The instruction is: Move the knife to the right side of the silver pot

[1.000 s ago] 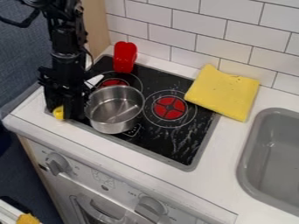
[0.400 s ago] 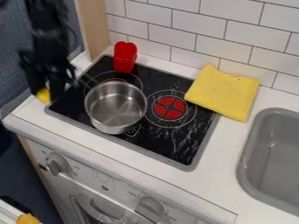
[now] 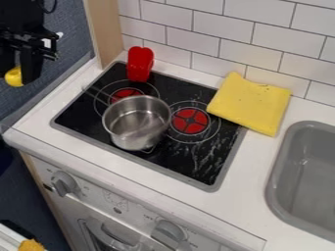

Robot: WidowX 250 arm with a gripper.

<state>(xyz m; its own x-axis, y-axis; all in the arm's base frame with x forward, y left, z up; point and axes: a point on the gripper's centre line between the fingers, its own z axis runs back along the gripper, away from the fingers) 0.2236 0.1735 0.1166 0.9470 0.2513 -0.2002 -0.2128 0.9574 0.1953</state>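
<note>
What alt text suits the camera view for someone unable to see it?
A silver pot stands on a black stovetop. At upper left, the robot's tool holds a yellow item, apparently the knife; a red object stands behind the pot, with a yellow cloth and gray sink to the right.

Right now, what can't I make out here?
All in the camera view:
- Whether the yellow object and white piece are one knife: the gripper hides any join.
- The arm's upper part: cut off by the edge.
- The silver pot's underside: hidden by its wall.
- The sink's far right: cut off.
</note>
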